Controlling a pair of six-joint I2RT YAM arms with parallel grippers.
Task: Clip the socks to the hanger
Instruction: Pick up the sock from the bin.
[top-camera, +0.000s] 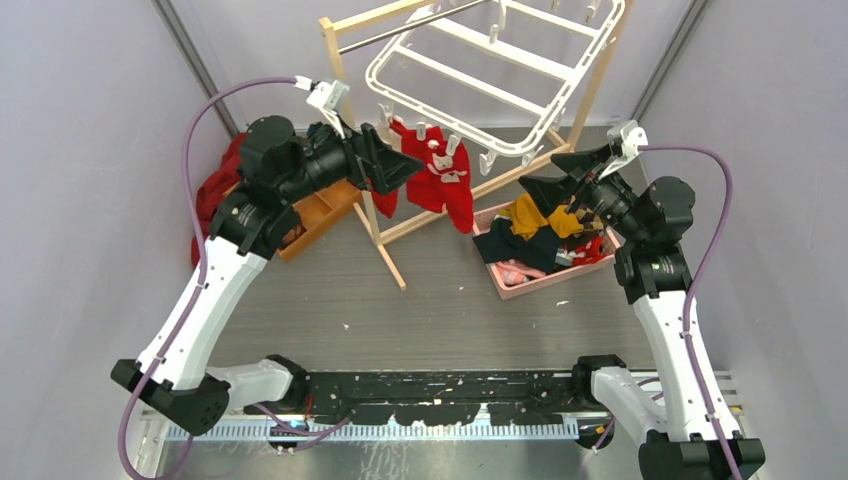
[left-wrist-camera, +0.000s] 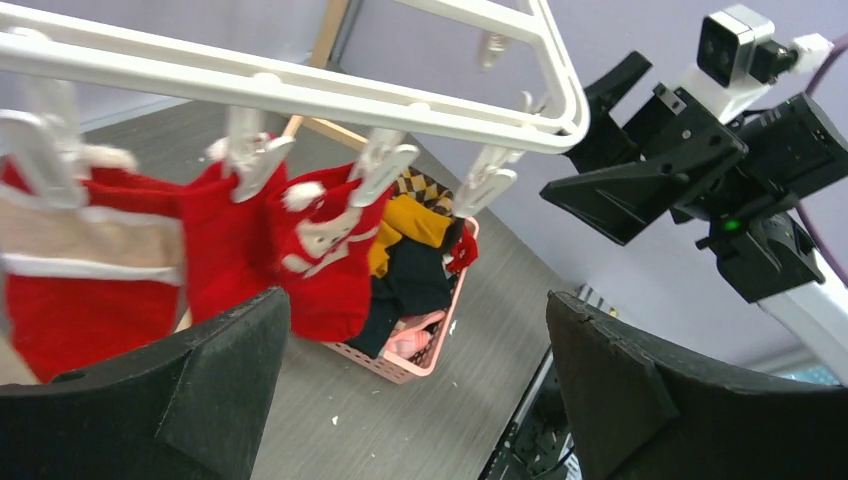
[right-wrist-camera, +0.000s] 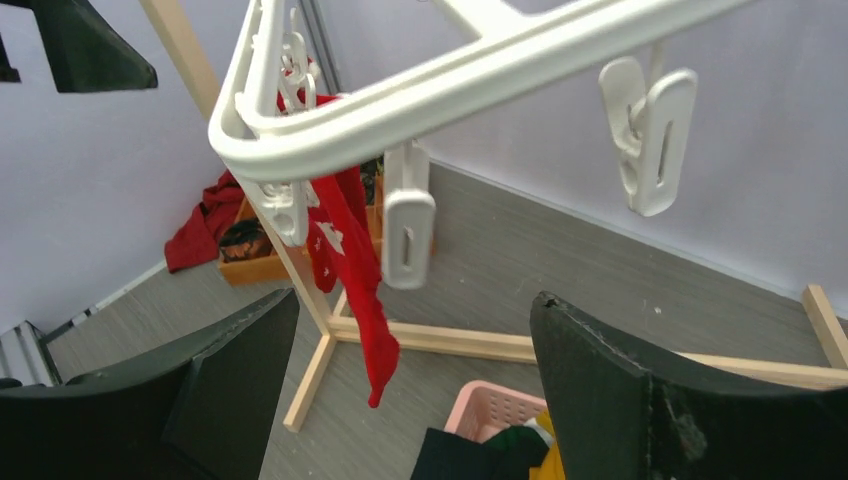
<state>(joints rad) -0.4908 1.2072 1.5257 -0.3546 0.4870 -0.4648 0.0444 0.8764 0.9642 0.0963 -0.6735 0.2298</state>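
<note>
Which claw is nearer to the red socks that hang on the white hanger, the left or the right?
Left. The left claw is just beside the red socks, at their left in the top view. The right claw is farther, by the pink basket.

Socks (left-wrist-camera: 220, 250) bright red, white pattern on cuffs. Hanger (left-wrist-camera: 300, 95) white. Basket (left-wrist-camera: 405, 362) pink; garments (left-wrist-camera: 410, 280) inside mustard, black, checkered. Table (top-camera: 450, 310) grey.

pink basket (top-camera: 548, 284) of mustard and dark clothes (top-camera: 527, 216), light wooden rack (top-camera: 386, 243) on the bench (top-camera: 450, 325), orangey tray (top-camera: 322, 214), maybe wood, by dark red cloth (top-camera: 214, 190)
</note>
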